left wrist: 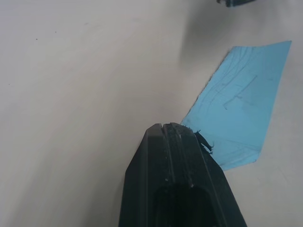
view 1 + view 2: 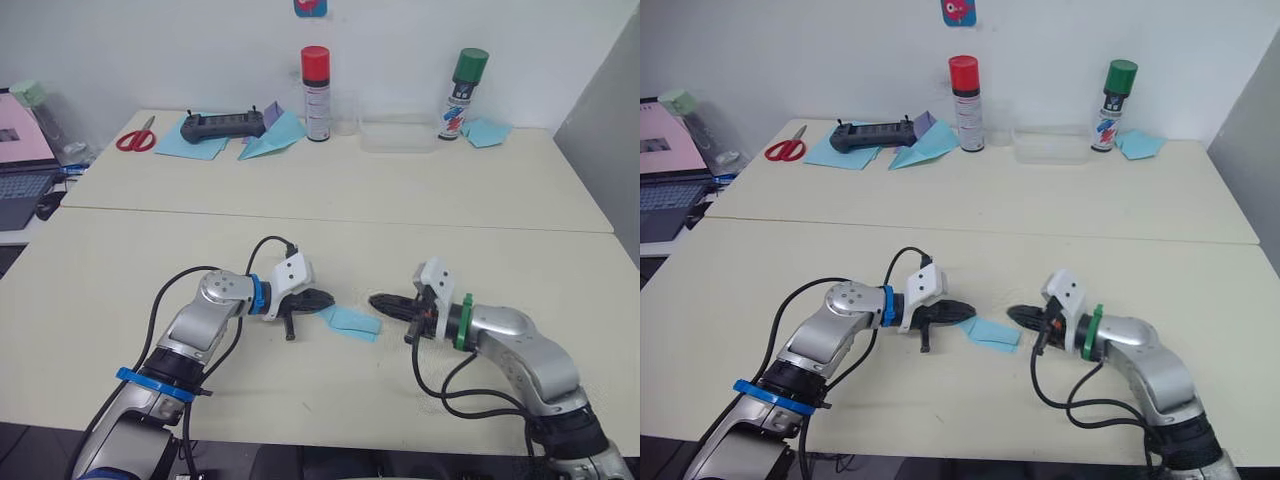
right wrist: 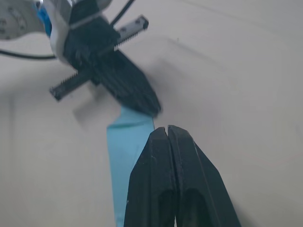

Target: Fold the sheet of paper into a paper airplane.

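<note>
1. Left eye view: the small folded piece of thin light-blue paper (image 2: 349, 321) lies flat on the near part of the cream desk (image 2: 330, 250), between the two hands. The left hand (image 2: 322, 298) has its two black fingers pressed together, and their tips rest at the left end of the paper. The right hand (image 2: 381, 302) is also closed, and its tips point to the paper from the right, just beside the paper's right end. At the far edge of the desk stand a spray can with a red cap (image 2: 316, 93) and a spray can with a green cap (image 2: 462, 94), with a clear plastic tray (image 2: 397, 135) between them. To the far left lie red-handled scissors (image 2: 137, 137), a black controller (image 2: 222, 126) on flat light-blue sheets (image 2: 192, 145), and a bigger light-blue paper dart (image 2: 272, 142).

2. Right eye view: the same arrangement; the folded paper lies between both closed hands.

3. Left wrist view: the fingers (image 1: 175, 165) of the left hand are shut together at the edge of the creased blue paper. I cannot tell if they pinch the paper or only touch it.

4. Right wrist view: the fingers (image 3: 173, 175) of the right hand are closed with nothing between them, above the near end of the blue strip. The left hand is at the other end of the strip.
</note>
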`<action>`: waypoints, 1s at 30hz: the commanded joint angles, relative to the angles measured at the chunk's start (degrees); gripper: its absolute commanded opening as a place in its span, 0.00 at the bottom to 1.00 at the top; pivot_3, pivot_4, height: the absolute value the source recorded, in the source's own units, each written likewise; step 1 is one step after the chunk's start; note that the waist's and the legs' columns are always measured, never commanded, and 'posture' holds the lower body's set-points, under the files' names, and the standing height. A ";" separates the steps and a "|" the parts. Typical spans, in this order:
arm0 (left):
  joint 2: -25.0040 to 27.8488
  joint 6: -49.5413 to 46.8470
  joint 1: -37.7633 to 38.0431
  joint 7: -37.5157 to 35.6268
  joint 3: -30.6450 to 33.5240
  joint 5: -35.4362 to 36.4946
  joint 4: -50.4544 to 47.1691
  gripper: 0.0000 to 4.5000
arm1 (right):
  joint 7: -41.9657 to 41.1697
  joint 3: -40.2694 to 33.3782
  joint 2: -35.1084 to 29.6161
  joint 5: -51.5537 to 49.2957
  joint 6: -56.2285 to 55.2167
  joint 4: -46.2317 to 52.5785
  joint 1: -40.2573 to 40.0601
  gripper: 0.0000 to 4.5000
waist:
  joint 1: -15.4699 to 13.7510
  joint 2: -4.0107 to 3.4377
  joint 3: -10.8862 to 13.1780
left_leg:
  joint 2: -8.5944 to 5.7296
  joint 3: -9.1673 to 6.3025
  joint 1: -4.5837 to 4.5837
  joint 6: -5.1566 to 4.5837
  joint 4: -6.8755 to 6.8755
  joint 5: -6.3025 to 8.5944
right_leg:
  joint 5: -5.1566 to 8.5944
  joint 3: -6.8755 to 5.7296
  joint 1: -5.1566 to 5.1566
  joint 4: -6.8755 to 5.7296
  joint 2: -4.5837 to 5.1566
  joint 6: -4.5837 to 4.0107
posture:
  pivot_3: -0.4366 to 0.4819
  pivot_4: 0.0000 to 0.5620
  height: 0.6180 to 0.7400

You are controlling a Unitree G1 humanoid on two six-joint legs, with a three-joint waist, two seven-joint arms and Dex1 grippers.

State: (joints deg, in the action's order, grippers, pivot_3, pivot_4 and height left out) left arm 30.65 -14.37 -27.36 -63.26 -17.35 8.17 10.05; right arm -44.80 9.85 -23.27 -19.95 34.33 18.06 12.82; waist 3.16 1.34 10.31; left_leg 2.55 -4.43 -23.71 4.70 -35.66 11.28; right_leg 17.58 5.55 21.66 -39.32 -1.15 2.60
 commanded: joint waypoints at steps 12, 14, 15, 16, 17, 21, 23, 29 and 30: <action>-2.73 -0.91 0.00 0.73 0.85 0.86 -1.05 0.00 | -0.65 10.50 -4.81 8.63 -2.34 -3.77 -0.76 0.01 | -0.35 0.00 -0.01 | -0.02 -0.02 -0.05 0.00 0.16 0.00 | -0.02 -0.03 0.00 0.23 0.02 0.02 | 0.48 0.27 1.00; -3.39 -1.13 -0.42 0.91 0.71 0.70 -1.82 0.00 | -0.60 10.58 -4.97 9.25 -2.98 -4.68 -0.57 0.01 | -0.32 0.01 0.00 | -0.03 -0.02 -0.08 0.00 0.15 0.00 | -0.02 -0.02 0.02 0.24 0.03 0.04 | 0.48 0.27 1.00; -3.85 -1.34 -0.66 0.81 0.51 0.81 -2.61 0.00 | -0.47 10.63 -5.03 9.63 -3.36 -5.46 -0.30 0.01 | -0.32 0.01 0.00 | -0.03 -0.02 -0.09 0.00 0.16 0.00 | -0.02 -0.02 0.02 0.25 0.03 0.04 | 0.48 0.27 1.00; -4.29 -1.80 -0.81 0.78 0.36 0.99 -3.49 0.00 | -0.28 10.67 -5.05 10.01 -3.74 -6.13 -0.03 0.01 | -0.29 0.01 0.00 | -0.03 -0.02 -0.08 0.00 0.17 0.00 | -0.02 -0.02 0.02 0.24 0.03 0.04 | 0.48 0.27 1.00; -4.54 -1.93 -0.92 0.59 0.08 0.93 -4.09 0.00 | -0.28 10.63 -5.04 10.14 -3.97 -6.54 0.18 0.01 | -0.28 0.01 0.00 | -0.02 -0.02 -0.08 0.00 0.18 0.00 | -0.03 -0.03 0.03 0.24 0.02 0.04 | 0.48 0.27 1.00; -4.72 -1.19 -0.97 0.88 -0.87 -0.50 -3.50 0.00 | -0.38 10.40 -4.95 9.96 -4.18 -6.90 0.52 0.01 | -0.23 0.01 0.00 | -0.02 -0.02 -0.07 0.00 0.17 0.00 | -0.04 -0.01 0.02 0.24 0.02 0.06 | 0.48 0.27 1.00; -4.11 -0.10 -0.63 0.96 -1.49 -1.84 -2.33 0.00 | -0.26 10.33 -4.98 10.00 -4.26 -6.96 0.52 0.01 | -0.21 0.01 0.00 | -0.02 -0.02 -0.06 0.00 0.16 -0.01 | -0.06 -0.01 0.02 0.24 0.02 0.07 | 0.48 0.27 1.00; -0.84 2.47 0.13 1.70 -0.15 -3.96 1.79 0.00 | -0.19 9.89 -5.43 9.82 -4.09 -6.48 -0.01 0.01 | -0.20 0.01 -0.01 | -0.02 -0.02 -0.05 0.00 0.16 -0.01 | -0.06 -0.01 0.00 0.24 0.02 0.07 | 0.48 0.27 1.00; -0.24 2.97 0.19 1.76 0.14 -4.06 2.55 0.00 | -0.19 9.83 -5.49 9.75 -4.04 -6.40 -0.14 0.01 | -0.20 0.01 -0.01 | -0.02 -0.02 -0.05 0.00 0.16 -0.01 | -0.06 -0.01 0.00 0.24 0.02 0.07 | 0.48 0.27 1.00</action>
State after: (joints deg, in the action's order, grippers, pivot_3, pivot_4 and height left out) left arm 28.84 -11.69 -27.68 -61.92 -18.01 6.01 10.19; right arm -46.01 20.31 -27.35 -12.00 29.24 13.15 13.61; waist 2.97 1.35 10.31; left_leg 2.53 -4.44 -23.75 4.70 -35.50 11.27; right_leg 17.52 5.54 21.66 -39.09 -1.13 2.67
